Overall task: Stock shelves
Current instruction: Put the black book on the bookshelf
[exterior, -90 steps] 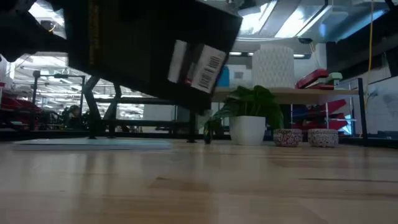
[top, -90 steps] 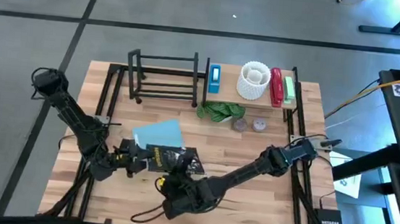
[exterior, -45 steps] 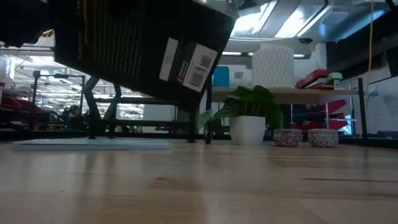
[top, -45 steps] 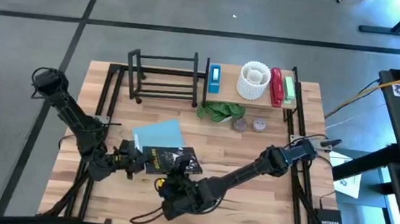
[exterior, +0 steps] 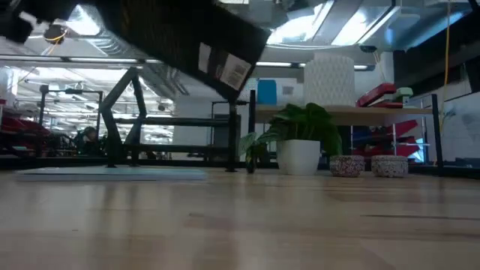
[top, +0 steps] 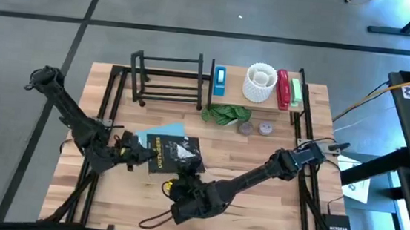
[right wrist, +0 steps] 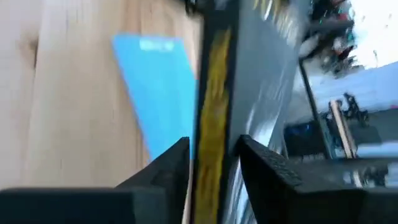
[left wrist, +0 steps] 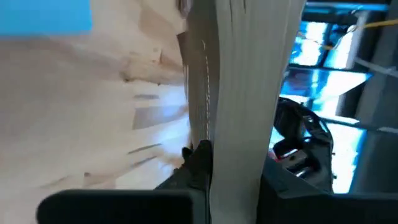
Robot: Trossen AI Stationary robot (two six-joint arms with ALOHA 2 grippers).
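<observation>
A black book (top: 174,154) with yellow lettering hangs tilted above the table, over a blue book (top: 160,133) that lies flat. My left gripper (top: 139,155) is shut on the black book's left side. My right gripper (top: 178,181) is at the book's near side. In its wrist view its fingers (right wrist: 166,167) stand open on either side of the spine (right wrist: 212,137), a thin gap on each side. The small black rack (top: 168,79) and the wood shelf board (top: 235,99) stand at the far edge. My left gripper pinches the black book at its page edge (left wrist: 237,163), one finger on each cover. The fingers reach in level from the table's left. The book is lifted clear of the table and tilted, its barcoded corner (exterior: 225,71) lowest.
On the shelf board stand a blue box (top: 219,80), a white ribbed vase (top: 260,83) and a red stapler (top: 283,88). In front of it are a potted plant (top: 223,115) and two small pots (top: 255,127). Bare wood lies at the near right.
The black book has risen and drifted toward the far edge, over the blue book. In the low view its low corner has gone up and it tilts more steeply. My left arm has moved up and toward the far edge with it. My right gripper has stayed by the near side.
</observation>
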